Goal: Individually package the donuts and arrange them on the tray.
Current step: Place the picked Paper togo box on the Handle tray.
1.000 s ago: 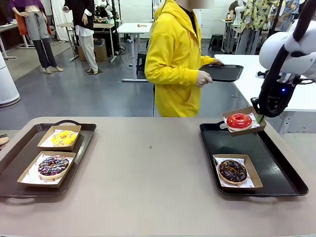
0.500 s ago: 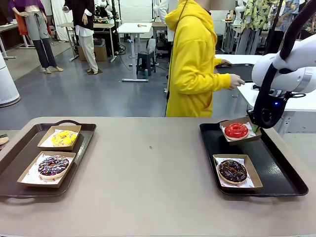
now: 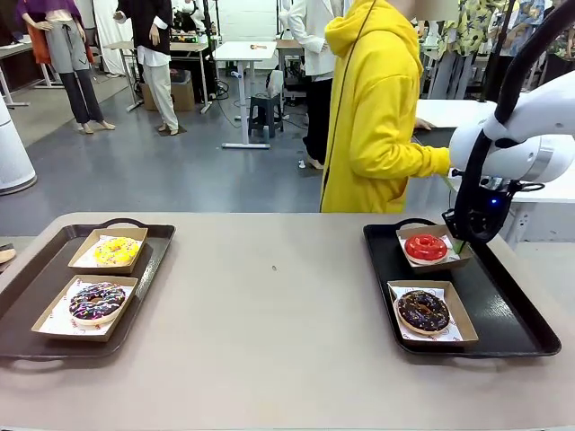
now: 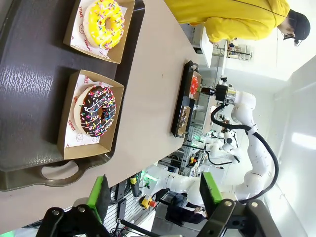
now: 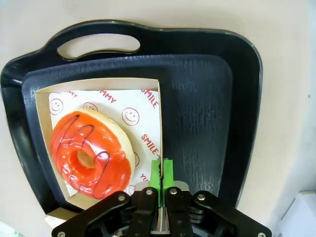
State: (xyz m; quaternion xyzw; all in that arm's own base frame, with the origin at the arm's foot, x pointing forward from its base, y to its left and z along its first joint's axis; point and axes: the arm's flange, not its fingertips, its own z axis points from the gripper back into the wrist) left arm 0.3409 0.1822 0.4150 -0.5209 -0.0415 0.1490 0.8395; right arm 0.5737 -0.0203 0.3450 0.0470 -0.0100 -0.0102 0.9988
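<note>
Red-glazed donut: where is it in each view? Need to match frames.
Front: red-glazed donut in its box, far end of the black tray, right side.
Left wrist: small red spot, upper middle, on that distant tray.
Right wrist: left of centre, large.
Shared landmark: the black tray.

Front camera across table; wrist cameras downward.

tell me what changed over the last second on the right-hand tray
The right gripper lowered the boxed red donut from above the tray's far edge onto the right tray, behind the dark chocolate donut. Its jaws still pinch the box's edge. The person turned away. The left tray's two donuts and the left gripper stayed put.
</note>
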